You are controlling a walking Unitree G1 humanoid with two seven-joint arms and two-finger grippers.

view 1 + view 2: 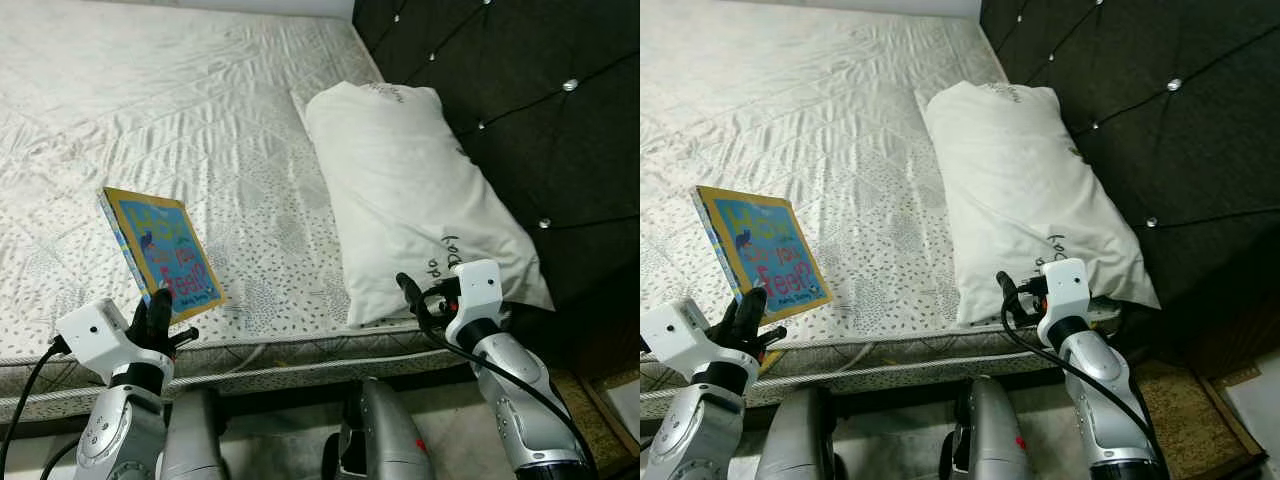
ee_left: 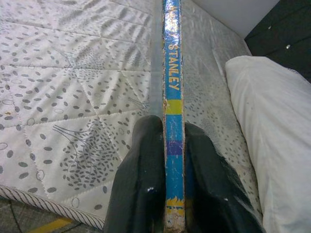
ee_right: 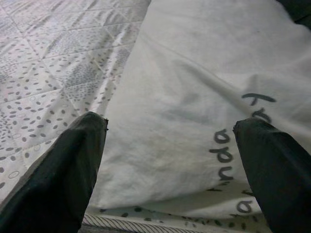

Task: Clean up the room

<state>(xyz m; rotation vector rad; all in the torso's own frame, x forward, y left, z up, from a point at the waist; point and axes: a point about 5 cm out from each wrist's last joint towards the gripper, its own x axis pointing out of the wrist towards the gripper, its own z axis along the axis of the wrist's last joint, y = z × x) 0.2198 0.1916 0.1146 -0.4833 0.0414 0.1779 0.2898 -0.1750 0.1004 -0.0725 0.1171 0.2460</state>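
While the robot stands at the edge of a bed, its left gripper (image 1: 160, 312) holds a thin picture book (image 1: 162, 252) above the near part of the mattress (image 1: 180, 110). The book has a blue cover with colourful lettering and a yellow border, and it is tilted up off the quilted surface, its lower corner caught between the two black fingers (image 2: 141, 184). In the left wrist view the fingers are pressed against either side of the book's worn blue spine (image 2: 173, 97), which runs straight away from the camera and carries the printed word "STANLEY".

The right gripper (image 1: 425, 300) hovers at the near edge of the mattress, just in front of the lower end of a white pillow (image 1: 400, 190). Its fingers (image 3: 58, 179) are spread wide apart with nothing between them; the right wrist view looks between them onto the pillowcase, where dark handwritten letters run across the fabric.

The pillow lies lengthwise along the right side of the bed, close against a dark tufted headboard (image 1: 530, 110) studded with shiny buttons. The mattress cover is pale with a pattern of small grey dots and stitched diamond shapes. The book and the pillow are well apart.
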